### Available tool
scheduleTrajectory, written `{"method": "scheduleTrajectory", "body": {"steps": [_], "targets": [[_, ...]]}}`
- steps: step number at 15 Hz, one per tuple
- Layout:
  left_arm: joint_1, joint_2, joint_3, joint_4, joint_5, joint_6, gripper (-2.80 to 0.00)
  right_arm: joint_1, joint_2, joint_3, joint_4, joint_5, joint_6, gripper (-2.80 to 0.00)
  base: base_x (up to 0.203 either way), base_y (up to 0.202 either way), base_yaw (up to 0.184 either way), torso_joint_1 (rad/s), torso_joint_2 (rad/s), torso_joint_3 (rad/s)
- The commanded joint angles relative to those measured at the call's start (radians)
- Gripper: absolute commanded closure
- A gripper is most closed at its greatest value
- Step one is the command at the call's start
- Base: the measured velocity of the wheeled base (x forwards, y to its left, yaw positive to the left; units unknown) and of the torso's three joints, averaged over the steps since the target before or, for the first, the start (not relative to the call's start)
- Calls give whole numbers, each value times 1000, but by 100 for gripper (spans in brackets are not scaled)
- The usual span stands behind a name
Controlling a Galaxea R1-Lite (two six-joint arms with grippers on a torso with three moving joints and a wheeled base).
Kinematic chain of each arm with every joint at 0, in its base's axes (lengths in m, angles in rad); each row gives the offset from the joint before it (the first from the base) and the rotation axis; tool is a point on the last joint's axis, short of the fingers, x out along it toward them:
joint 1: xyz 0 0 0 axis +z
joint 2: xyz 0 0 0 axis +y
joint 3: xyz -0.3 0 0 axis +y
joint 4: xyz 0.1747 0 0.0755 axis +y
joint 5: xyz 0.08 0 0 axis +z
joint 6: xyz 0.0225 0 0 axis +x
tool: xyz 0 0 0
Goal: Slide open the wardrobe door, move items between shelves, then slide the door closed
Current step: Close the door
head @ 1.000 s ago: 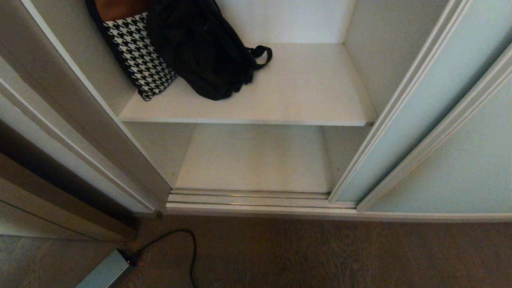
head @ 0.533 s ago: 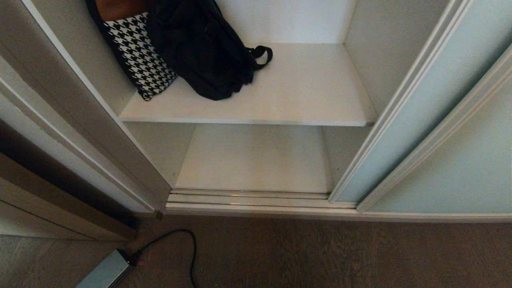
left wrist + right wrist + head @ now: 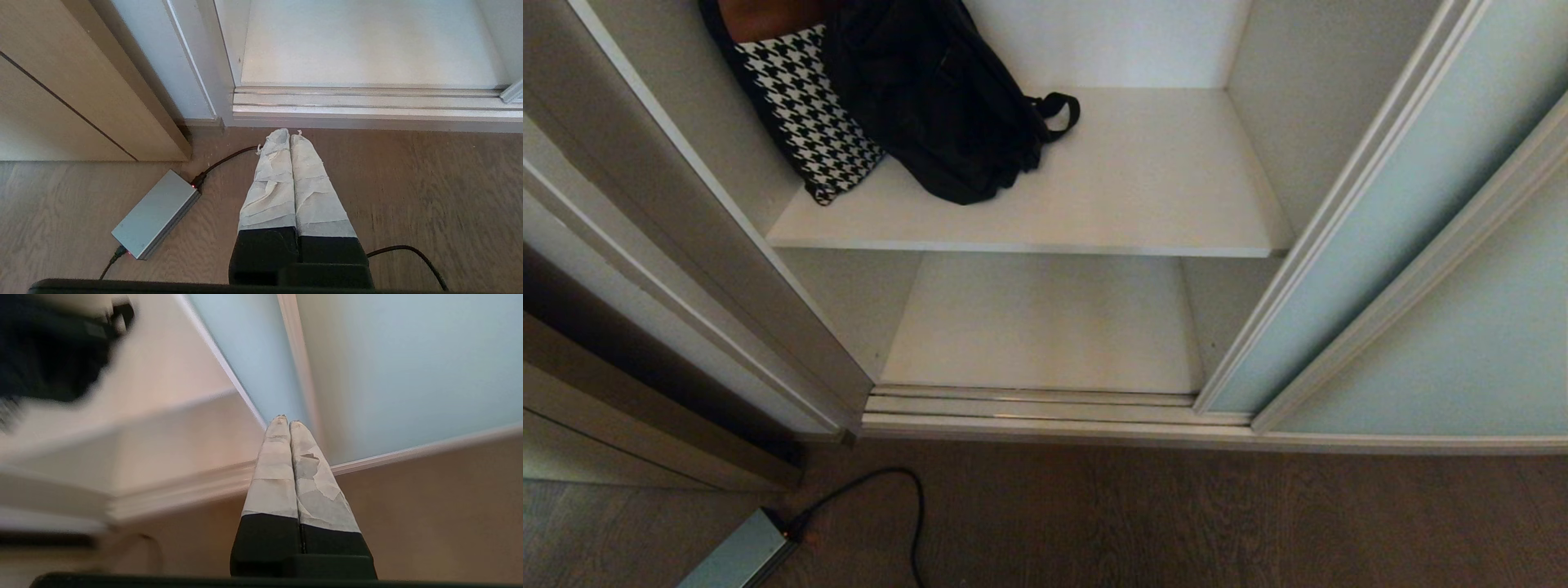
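Judging the frosted pale blue-green sliding door (image 3: 1347, 261) already open, I am aiming the right gripper (image 3: 284, 419), fingers pressed together, toward the door's glass, to the right of the soft black bag (image 3: 931, 98) on the upper white shelf (image 3: 1143, 180); fingers need opening first.

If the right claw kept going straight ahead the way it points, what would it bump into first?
Probably the sliding door: the shut right claw aims at its pale glass, near the frame edge. Depth is hard to judge, and nothing else shows in between.
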Motion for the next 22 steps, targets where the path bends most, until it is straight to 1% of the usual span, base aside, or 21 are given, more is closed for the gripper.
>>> {"method": "scheduleTrajectory", "body": {"steps": [1,3,6,9,10,11,12,14,15,16,17,18,19,22], "targets": [[1,2,0,-1,0,0,0,-1,153,-118,19,0,82,0,0,0,0,0,0,0],[1,2,0,-1,0,1,0,7,186,-147,15,4,117,0,0,0,0,0,0,0],[0,2,0,-1,0,0,0,-2,209,-152,0,7,160,0,0,0,0,0,0,0],[0,2,0,-1,0,1,0,-6,212,-165,-32,8,158,0,0,0,0,0,0,0],[1,2,0,-1,0,1,0,-30,208,-158,-34,19,148,0,0,0,0,0,0,0],[0,2,0,-1,0,0,0,-76,207,-154,-34,51,126,0,0,0,0,0,0,0],[1,2,0,-1,0,0,0,-142,206,-149,-35,115,96,0,0,0,0,0,0,0],[1,2,0,-1,0,1,0,-307,214,-141,-53,290,57,0,0,0,0,0,0,0],[0,2,0,-1,0,0,0,-400,223,-138,-68,411,47,0,0,0,0,0,0,0],[1,2,0,-2,0,0,0,-468,233,-137,-79,536,40,0,0,0,0,0,0,0],[1,2,0,-1,0,0,0,-517,250,-137,-90,636,37,0,0,0,0,0,0,0],[1,2,0,-1,0,0,0,-543,277,-135,-104,692,38,0,0,0,0,0,0,0],[1,2,0,-1,0,0,0,-551,301,-131,-112,715,40,0,0,0,0,0,0,0],[1,2,0,-1,0,1,0,-543,371,-128,-117,736,41,0,0,0,0,0,0,0]]}}
